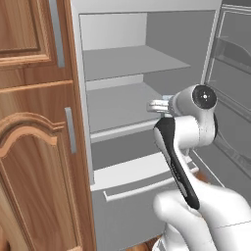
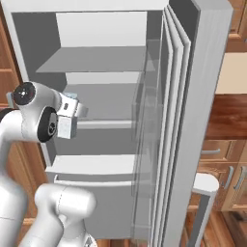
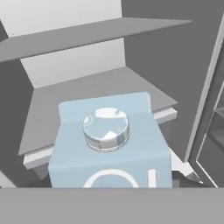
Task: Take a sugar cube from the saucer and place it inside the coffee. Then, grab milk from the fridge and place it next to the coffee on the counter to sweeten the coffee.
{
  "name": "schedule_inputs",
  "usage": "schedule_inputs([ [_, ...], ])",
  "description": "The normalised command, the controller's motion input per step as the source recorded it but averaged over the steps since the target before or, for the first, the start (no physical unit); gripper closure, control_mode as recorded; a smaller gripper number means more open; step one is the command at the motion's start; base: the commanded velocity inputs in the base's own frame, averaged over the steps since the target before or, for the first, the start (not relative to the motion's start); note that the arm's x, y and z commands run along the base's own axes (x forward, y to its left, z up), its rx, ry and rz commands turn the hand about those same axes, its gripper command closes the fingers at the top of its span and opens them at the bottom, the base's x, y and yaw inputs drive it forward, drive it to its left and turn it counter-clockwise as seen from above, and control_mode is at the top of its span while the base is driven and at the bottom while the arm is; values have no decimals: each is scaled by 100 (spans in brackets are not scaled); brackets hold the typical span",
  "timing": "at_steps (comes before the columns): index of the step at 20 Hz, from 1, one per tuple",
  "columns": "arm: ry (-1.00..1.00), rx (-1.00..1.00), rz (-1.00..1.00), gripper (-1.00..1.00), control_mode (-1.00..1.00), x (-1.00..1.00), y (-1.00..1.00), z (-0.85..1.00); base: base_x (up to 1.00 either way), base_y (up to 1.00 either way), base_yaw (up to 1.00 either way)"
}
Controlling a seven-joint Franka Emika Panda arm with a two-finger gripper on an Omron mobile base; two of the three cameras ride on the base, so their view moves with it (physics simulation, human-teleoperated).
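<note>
In front of open fridge [image 1: 147, 68], milk [image 3: 109, 144] held in hand.

The milk [image 3: 109, 148] looks like smooth matt pale-blue card, with a glossy, silvery cap [image 3: 106, 128] near its top edge that catches light like polished metal or clear plastic. The fridge [image 1: 127, 63] has flat, matt grey walls and smooth pale shelves [image 1: 132, 61], plastic in look; its door racks [image 2: 144, 120] appear translucent, like clear plastic. The cabinets [image 1: 34, 147] show warm brown wood grain with a slight sheen, and carry smooth matt grey handles [image 1: 71, 130].
</note>
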Motion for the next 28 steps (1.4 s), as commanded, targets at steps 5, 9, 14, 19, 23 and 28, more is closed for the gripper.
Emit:
schedule_inputs([
  [5, 0, 0, 0, 100, 100, 0, 0, 0, -95, 12, -12],
  [9, 0, 0, 0, 100, 100, 0, 0, 0, -100, 19, -18],
  [14, 0, 0, 0, 100, 100, 0, 0, 0, -88, 1, -41],
  [19, 0, 0, 0, 100, 100, 0, 0, 0, -61, 0, -64],
  [23, 0, 0, 0, 100, 100, 0, 0, 0, -38, -2, -79],
  [28, 0, 0, 0, 100, 100, 0, 0, 0, -2, -28, -80],
])
